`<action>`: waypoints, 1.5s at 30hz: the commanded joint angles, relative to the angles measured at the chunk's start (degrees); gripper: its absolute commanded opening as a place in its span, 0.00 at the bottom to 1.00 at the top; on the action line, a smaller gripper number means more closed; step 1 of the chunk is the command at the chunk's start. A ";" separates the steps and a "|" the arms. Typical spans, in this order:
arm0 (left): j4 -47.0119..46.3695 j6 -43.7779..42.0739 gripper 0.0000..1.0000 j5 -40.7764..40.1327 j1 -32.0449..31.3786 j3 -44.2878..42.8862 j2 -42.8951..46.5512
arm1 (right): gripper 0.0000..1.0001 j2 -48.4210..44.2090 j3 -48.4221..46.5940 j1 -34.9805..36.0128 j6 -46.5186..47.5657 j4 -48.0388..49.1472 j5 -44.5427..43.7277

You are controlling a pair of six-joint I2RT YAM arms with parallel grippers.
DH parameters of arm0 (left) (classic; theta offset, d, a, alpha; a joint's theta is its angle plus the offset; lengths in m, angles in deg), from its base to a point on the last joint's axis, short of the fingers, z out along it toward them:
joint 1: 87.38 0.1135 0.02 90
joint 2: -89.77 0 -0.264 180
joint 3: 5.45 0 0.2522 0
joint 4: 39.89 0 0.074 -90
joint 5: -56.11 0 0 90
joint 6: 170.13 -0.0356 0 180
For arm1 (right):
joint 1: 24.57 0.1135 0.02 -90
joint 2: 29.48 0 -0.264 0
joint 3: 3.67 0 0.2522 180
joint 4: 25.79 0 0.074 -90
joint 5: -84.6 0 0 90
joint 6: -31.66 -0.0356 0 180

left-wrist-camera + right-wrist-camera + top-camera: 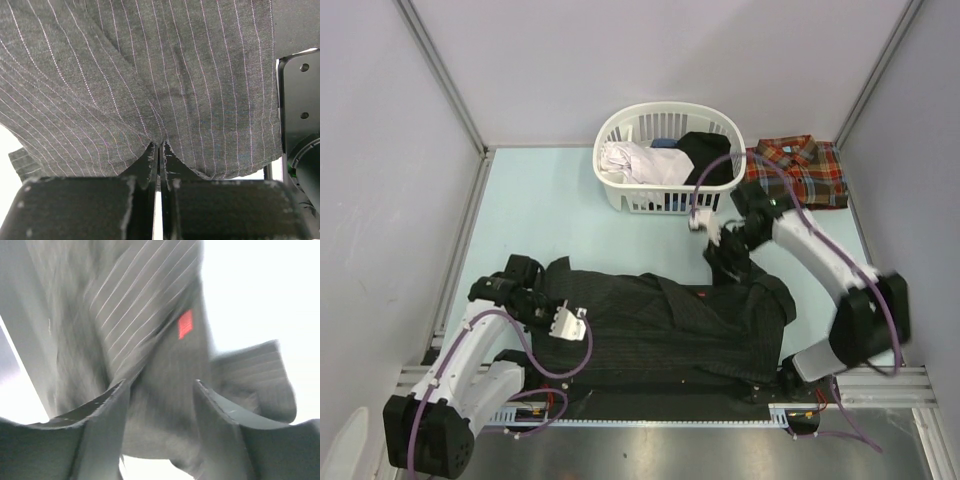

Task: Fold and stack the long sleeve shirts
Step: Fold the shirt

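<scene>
Left pincer (159,150) is shut on the pinstriped shirt (650,330); right pincer (160,383) stands parted, seemingly holding nothing. The free edge should be gripped and the cloth kept taut.

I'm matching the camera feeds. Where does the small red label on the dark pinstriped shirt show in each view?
Top external: red label right of centre, on the pinstriped shirt.
Left wrist: not in it; only striped cloth.
Right wrist: upper middle, above the right gripper.
Shared landmark: the shirt's pale pinstripes.
</scene>
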 commanded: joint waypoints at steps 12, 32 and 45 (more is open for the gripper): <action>1.61 2.38 0.00 -0.57 -1.71 -0.04 3.37 | 0.55 23.02 -5.81 1.47 -47.69 30.61 13.19; 2.58 6.25 0.00 -1.36 -1.71 -0.74 5.31 | 0.18 30.77 -7.75 8.25 -51.13 38.18 4.91; 4.51 5.46 0.00 -0.31 -1.80 -1.88 3.02 | 0.00 9.68 -10.47 1.57 -43.32 28.52 1.22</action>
